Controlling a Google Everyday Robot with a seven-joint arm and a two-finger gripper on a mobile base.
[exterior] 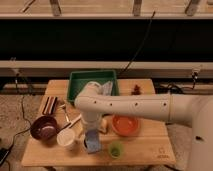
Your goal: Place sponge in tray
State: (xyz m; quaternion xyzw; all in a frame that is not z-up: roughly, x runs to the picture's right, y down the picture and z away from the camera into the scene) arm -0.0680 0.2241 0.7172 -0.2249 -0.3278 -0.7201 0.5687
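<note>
While a dark bowl [44, 127] and a white cup [66, 139] sit at the wooden worktop's [145, 150] left, the robot's tool [90, 134] hangs directly over the blue-grey sponge [92, 145] near the front edge; it is still wide apart. The green tray [75, 86] stands behind, well apart from the sponge, with a small green cup [116, 149] and an orange bowl [125, 125] to the right.

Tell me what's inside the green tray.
A pale cloth-like item lies in the tray; the arm covers its front part. The hand is down at the blue sponge, outside the tray.
</note>
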